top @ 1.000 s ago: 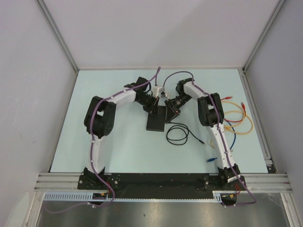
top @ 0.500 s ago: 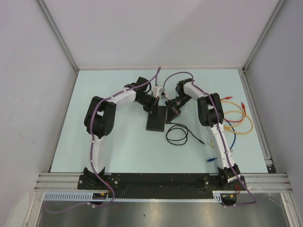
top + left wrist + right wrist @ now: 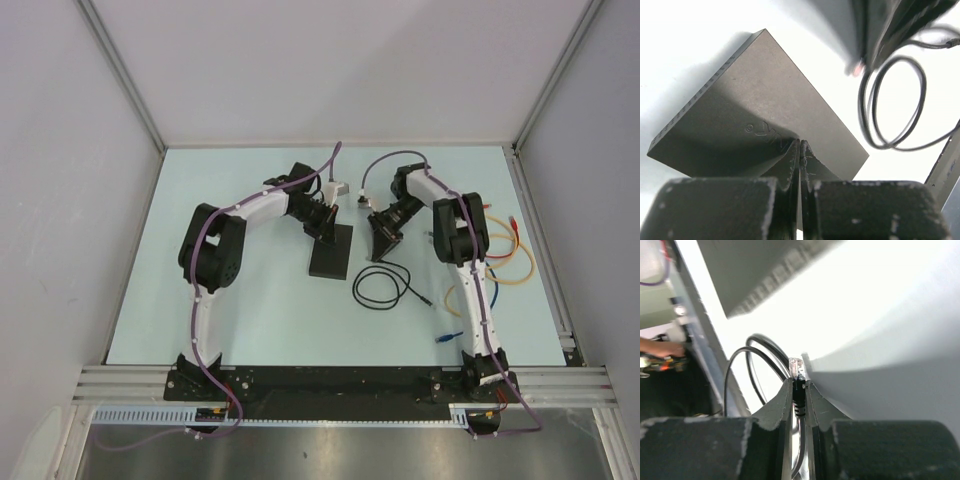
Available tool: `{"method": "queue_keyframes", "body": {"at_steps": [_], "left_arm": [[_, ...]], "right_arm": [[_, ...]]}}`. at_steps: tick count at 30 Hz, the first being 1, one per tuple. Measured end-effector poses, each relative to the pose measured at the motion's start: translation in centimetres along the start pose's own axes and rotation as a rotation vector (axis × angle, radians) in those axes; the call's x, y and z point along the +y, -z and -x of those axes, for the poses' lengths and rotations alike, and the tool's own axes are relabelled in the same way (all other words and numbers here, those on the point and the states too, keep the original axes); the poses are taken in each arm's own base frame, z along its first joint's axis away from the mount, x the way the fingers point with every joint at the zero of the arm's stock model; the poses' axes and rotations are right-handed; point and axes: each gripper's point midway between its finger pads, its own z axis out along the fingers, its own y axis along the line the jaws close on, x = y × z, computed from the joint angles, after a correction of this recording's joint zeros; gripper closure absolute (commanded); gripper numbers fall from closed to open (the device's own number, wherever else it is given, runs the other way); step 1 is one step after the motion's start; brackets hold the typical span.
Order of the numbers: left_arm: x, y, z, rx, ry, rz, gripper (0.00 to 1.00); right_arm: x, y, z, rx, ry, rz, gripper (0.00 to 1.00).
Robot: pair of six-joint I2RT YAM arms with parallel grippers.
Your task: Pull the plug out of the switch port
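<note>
Cables crowd my right side: one black cable [image 3: 379,287] coils just right of the one switch [image 3: 330,258], and a tangle of yellow cables [image 3: 506,262], too knotted to count, lies further right. My left gripper [image 3: 800,147], clenched on nothing, sets its tips on the switch's far end. My right gripper [image 3: 798,386] clamps the plug [image 3: 797,365], apart from the switch.

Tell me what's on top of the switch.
Only the left gripper, shut, tips resting on the switch near one edge. Its remaining top is bare; the patch under the tips is hidden.
</note>
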Motion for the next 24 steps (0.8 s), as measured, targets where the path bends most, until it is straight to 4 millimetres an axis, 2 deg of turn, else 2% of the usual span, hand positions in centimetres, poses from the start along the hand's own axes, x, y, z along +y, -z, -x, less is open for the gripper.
{"method": "queue_keyframes", "body": {"at_steps": [5,7,9,11,13,16,17,18,20,21,22,24], "left_arm": [[0.0,0.2,0.2,-0.001,-0.007,0.002,1.00],[-0.1,0.3,0.4,-0.005,-0.017,0.002,1.00],[-0.2,0.7,0.8,-0.012,-0.029,0.004,1.00],[-0.3,1.4,1.6,-0.032,-0.044,0.006,1.00],[-0.7,2.3,2.9,-0.065,-0.061,0.003,0.99],[-0.8,3.6,4.9,-0.119,-0.087,0.001,0.99],[-0.7,3.9,5.3,-0.130,-0.092,0.002,0.99],[-0.6,4.2,5.7,-0.143,-0.096,0.002,0.98],[-0.3,4.5,6.1,-0.159,-0.099,0.003,0.87],[-0.2,4.6,6.1,-0.162,-0.097,0.005,0.82],[0.0,4.7,6.1,-0.164,-0.095,0.007,0.72],[0.2,4.9,6.1,-0.167,-0.091,0.011,0.66]], "right_arm": [[-1.7,3.3,-1.0,0.007,0.083,-0.122,0.95],[-2.4,5.3,-0.5,-0.017,0.151,-0.197,0.96],[-2.1,7.6,0.2,-0.053,0.209,-0.262,0.96],[-1.4,10.5,0.6,-0.100,0.250,-0.328,0.97],[-0.3,14.5,0.9,-0.168,0.292,-0.408,0.97],[0.9,20.5,0.4,-0.271,0.309,-0.531,0.96],[1.0,21.9,0.2,-0.299,0.305,-0.559,0.94],[0.8,23.5,-0.3,-0.332,0.284,-0.586,0.92],[0.0,25.6,-1.7,-0.378,0.215,-0.614,0.77],[-0.7,26.2,-2.6,-0.387,0.173,-0.625,0.61],[-1.6,26.6,-3.6,-0.386,0.122,-0.634,0.55],[-3.3,26.8,-5.0,-0.367,0.037,-0.652,0.45]]}}
